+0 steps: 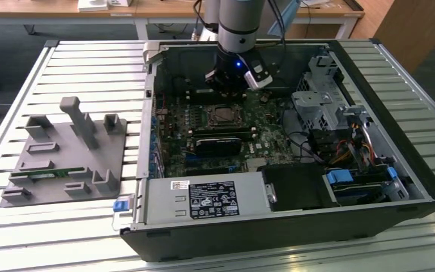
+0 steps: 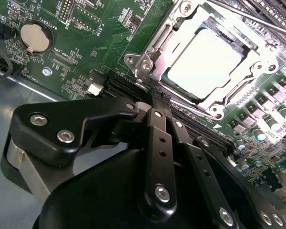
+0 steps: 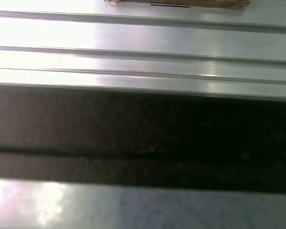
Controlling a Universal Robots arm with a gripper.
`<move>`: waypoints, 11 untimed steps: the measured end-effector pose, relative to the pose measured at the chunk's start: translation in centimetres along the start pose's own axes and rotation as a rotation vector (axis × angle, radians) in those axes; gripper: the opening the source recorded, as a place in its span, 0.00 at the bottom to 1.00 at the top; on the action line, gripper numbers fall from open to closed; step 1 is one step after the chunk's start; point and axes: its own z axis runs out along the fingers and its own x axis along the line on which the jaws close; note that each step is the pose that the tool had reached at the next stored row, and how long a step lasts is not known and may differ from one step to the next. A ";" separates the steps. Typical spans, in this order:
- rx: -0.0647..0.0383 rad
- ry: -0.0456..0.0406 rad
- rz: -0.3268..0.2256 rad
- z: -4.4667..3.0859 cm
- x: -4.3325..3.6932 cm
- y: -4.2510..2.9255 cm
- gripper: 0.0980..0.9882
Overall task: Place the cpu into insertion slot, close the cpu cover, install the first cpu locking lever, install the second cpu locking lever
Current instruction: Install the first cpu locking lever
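The cpu (image 2: 207, 62) lies flat in the insertion slot (image 1: 224, 115), its silver top showing through the window of the cpu cover (image 2: 168, 44). The cover lies down over the chip. A thin metal locking lever (image 2: 257, 21) runs along one side of the socket. My gripper (image 2: 157, 98) is shut with nothing between its fingers, and its tips sit close to a corner of the socket. In the exterior view the gripper (image 1: 229, 86) hangs over the motherboard just behind the socket, inside the open computer case.
A black card (image 1: 217, 141) lies just in front of the socket. The drive cage (image 1: 323, 102) and cables fill the exterior view's right, and the power supply (image 1: 202, 198) sits at the front. A grey fixture block (image 1: 66, 153) stands on the slatted table at the left.
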 end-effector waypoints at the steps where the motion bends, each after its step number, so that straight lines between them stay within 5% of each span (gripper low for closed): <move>1: 0.000 -0.0001 0.000 -0.03 0.00 0.01 0.01; 4: 0.005 -0.0001 0.000 -0.02 0.00 0.01 0.01; 11: 0.045 0.0014 0.000 0.29 0.00 0.02 0.01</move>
